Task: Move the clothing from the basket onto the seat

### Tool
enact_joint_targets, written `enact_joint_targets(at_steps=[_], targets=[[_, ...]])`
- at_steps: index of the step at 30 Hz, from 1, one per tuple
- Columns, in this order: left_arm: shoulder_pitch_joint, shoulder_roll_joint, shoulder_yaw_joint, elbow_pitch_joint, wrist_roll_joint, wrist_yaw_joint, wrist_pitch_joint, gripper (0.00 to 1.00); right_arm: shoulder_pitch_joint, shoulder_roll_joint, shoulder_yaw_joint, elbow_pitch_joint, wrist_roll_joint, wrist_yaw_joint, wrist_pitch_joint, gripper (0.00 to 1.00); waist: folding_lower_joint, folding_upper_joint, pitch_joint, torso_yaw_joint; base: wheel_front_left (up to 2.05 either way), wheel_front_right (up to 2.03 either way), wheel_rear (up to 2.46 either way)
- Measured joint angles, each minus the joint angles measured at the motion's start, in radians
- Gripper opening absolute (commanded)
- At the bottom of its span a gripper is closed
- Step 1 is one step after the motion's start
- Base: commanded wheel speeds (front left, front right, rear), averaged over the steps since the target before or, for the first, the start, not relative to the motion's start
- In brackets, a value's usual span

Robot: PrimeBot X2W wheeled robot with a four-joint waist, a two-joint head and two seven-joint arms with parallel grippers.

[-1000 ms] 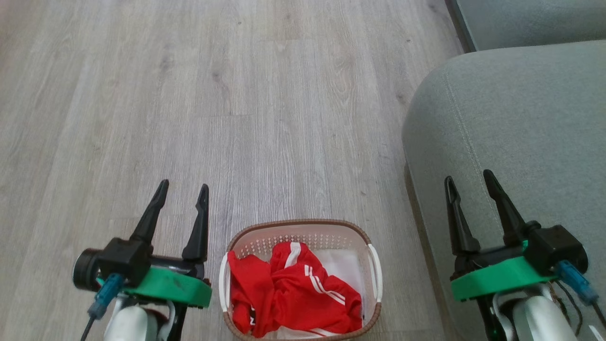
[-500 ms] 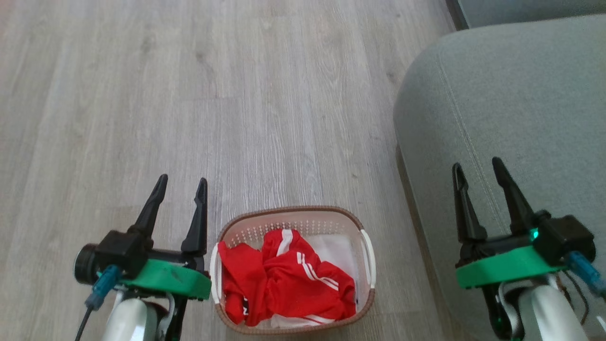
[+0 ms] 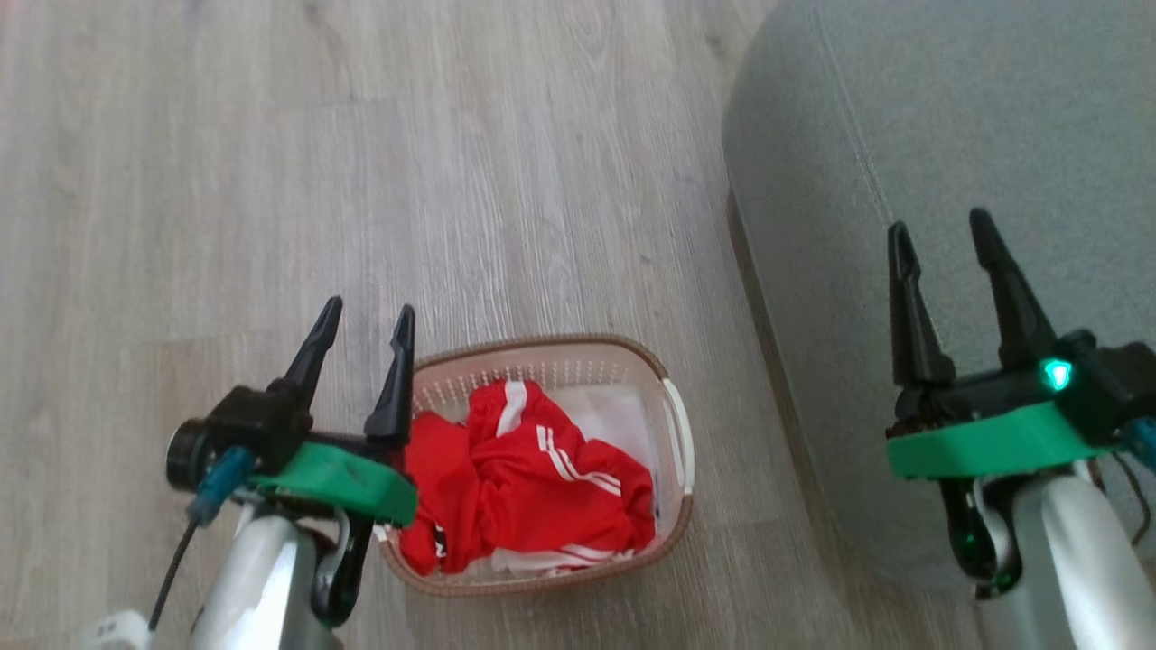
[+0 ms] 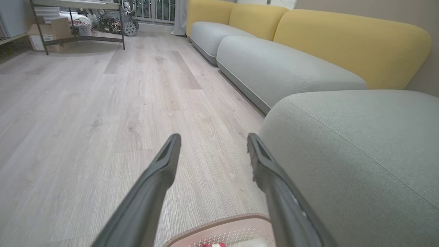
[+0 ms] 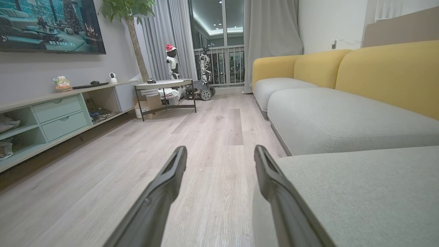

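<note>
Clothing (image 3: pixel 528 487), bright red with thin white stripes, lies crumpled inside the basket (image 3: pixel 675 433), which sits on the pale wood floor (image 3: pixel 271 135) near the robot, just left of the seat (image 3: pixel 903 117). A flat white liner sheet (image 3: pixel 619 420) peeks out from under the red fabric toward the basket's far right side. The left gripper (image 3: pixel 370 307) hangs at the basket's left edge, its two dark fingers spread apart and holding nothing. Its right-hand finger stands over the brown rim, and I cannot tell whether it touches. The right gripper (image 3: pixel 939 223) hovers over the seat, well to the right of the basket, its fingers likewise parted and empty. Farther off along the right side, more grey cushions (image 5: pixel 336 116) with yellow backrests (image 5: pixel 387 72) run away toward a curtained window (image 5: pixel 219 41).
</note>
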Motion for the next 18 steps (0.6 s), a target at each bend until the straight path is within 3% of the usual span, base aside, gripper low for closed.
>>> enact_joint_targets(at_steps=[18], targets=[[-0.277, 0.009, -0.098, 0.368, -0.036, -0.01, 0.026, 1.0, -0.148, -0.001, -0.004, -0.085, 0.0, 0.0, -0.009, 1.0, 0.0001, 0.0, 0.227, -0.076, 0.0, 0.0, 0.0]])
